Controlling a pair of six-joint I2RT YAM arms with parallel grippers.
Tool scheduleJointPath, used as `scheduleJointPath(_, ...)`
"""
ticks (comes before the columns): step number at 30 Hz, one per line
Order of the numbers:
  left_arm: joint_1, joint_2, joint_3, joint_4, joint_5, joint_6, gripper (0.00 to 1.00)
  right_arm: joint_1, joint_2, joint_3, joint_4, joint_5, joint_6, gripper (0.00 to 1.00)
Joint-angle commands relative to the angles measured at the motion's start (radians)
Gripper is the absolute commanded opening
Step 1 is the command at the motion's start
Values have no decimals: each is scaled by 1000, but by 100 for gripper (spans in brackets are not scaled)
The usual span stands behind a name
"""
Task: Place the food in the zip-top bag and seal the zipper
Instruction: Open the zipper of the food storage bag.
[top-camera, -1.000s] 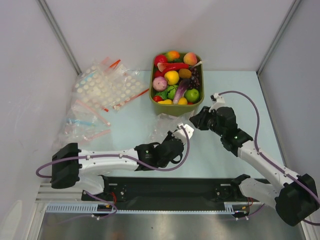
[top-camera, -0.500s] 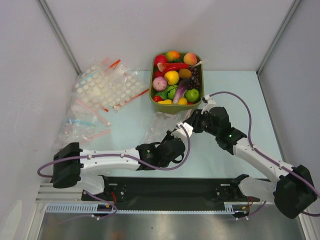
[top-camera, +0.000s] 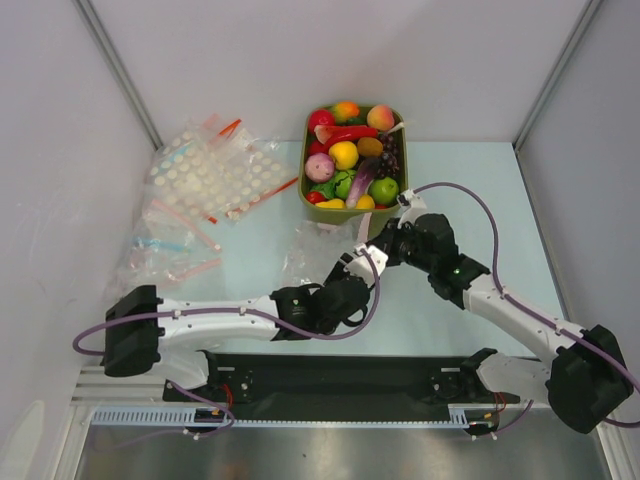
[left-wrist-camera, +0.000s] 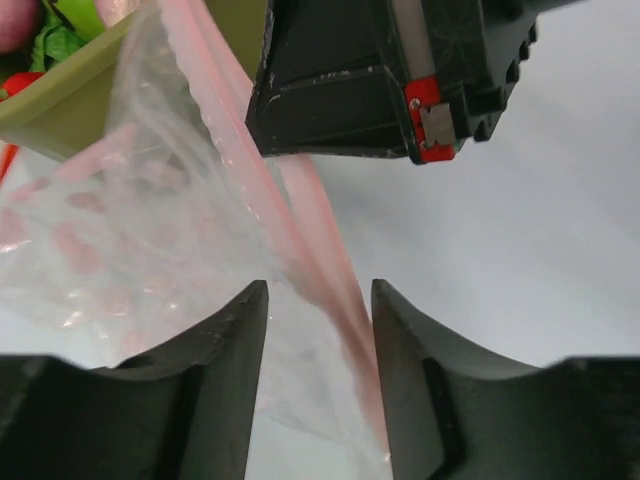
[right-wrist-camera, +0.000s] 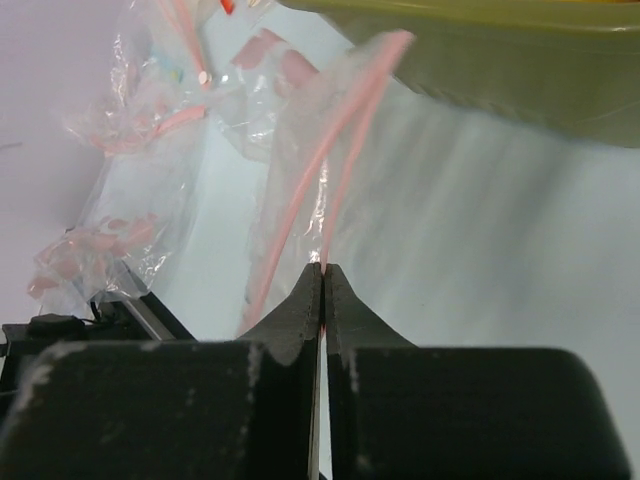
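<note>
Danger spot right here, starting on the left: the left gripper (left-wrist-camera: 320, 300) is standing spread, its jaws flanking the zipper (left-wrist-camera: 318, 225) without clamping it (the pink strip looks to be only brushing the right-hand finger, though I cannot be sure), so the zip-top bag (left-wrist-camera: 140, 220) is hanging from one pinch alone. If that thin strip is sliding out, the bag is dropping in a crumpled heap, and with nobody holding the other lip the mouth could be collapsing flat. Moving right: the right gripper (right-wrist-camera: 323, 272) is pressed fully together, nipping the zipper at its very fingertips, low centre of its wrist view, which looks like a shallow bite on slick plastic. The food (top-camera: 345, 155) is sitting in the olive tub (right-wrist-camera: 500, 80), upper centre of the top view, with the bag just below it and nothing loaded.
</note>
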Motion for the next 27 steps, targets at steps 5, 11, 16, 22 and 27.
scheduleJointPath(5, 80, -189, -71, 74, 187, -99, 63, 52, -54, 35, 68, 13, -56, 0)
scheduleJointPath(11, 168, -228, -101, 65, 297, -155, 63, 108, -74, 35, 77, 65, -88, 0)
scheduleJointPath(16, 168, -214, -90, 52, 283, -148, 58, 153, -85, 35, 103, 74, -105, 0)
scheduleJointPath(22, 167, -238, -100, 60, 280, -145, 51, 205, -80, 47, 94, 145, -143, 1)
scheduleJointPath(27, 167, -238, -100, 59, 275, -138, 42, 225, -83, 39, 118, 151, -140, 2)
